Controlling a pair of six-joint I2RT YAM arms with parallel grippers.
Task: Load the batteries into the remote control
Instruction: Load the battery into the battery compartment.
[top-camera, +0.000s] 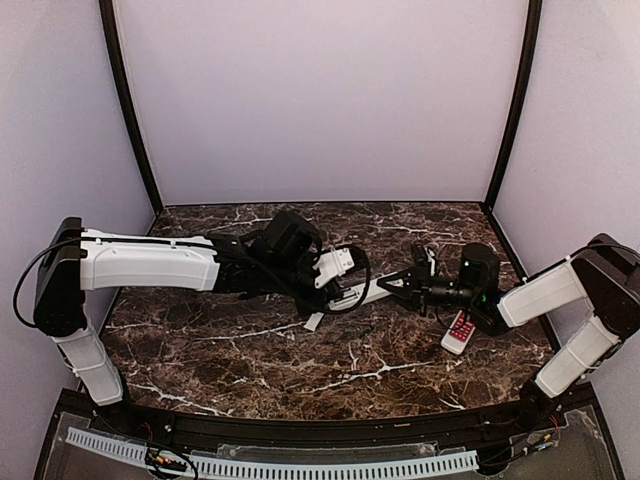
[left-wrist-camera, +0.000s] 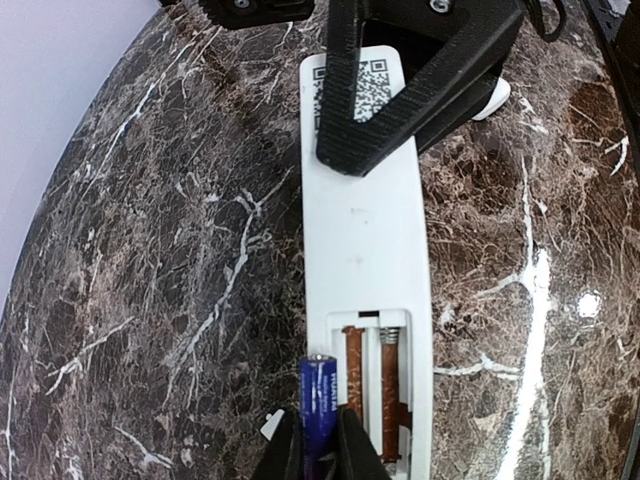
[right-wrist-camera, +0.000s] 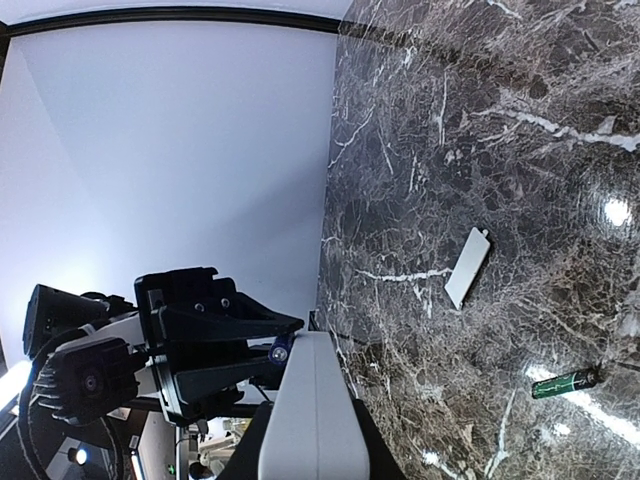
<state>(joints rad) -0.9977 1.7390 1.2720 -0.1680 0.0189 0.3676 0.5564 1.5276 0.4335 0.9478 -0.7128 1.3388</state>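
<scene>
The long white remote control (left-wrist-camera: 365, 240) lies back side up, its battery compartment (left-wrist-camera: 381, 385) open with both bays empty. My right gripper (top-camera: 398, 285) is shut on the remote's far end, near the QR label; the right wrist view shows the remote (right-wrist-camera: 312, 400) between its fingers. My left gripper (left-wrist-camera: 320, 432) is shut on a blue battery (left-wrist-camera: 320, 395), held lengthwise just over the compartment's left edge. Its tip shows in the right wrist view (right-wrist-camera: 281, 350). A second, dark greenish battery (right-wrist-camera: 565, 382) lies on the table.
The small white cover piece (right-wrist-camera: 467, 267) lies on the marble just in front of the remote (top-camera: 314, 322). A shorter red-and-white remote (top-camera: 459, 332) lies under the right arm. Walls close the table on three sides.
</scene>
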